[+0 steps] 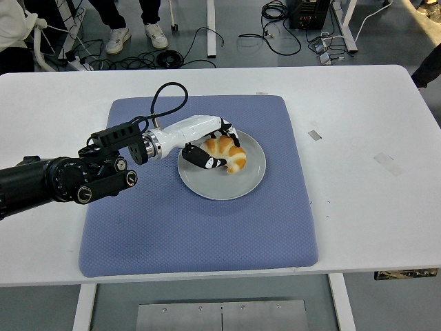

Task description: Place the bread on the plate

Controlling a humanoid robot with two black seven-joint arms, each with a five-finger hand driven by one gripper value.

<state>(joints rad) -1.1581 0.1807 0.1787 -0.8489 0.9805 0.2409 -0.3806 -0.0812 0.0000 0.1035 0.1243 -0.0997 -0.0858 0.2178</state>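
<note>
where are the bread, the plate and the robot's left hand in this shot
bread (230,153), head view, on the middle of its golden crust
plate (253,178), head view, on the bare right part near the rim
left hand (212,150), head view, on the fingers curled around the bread
</note>
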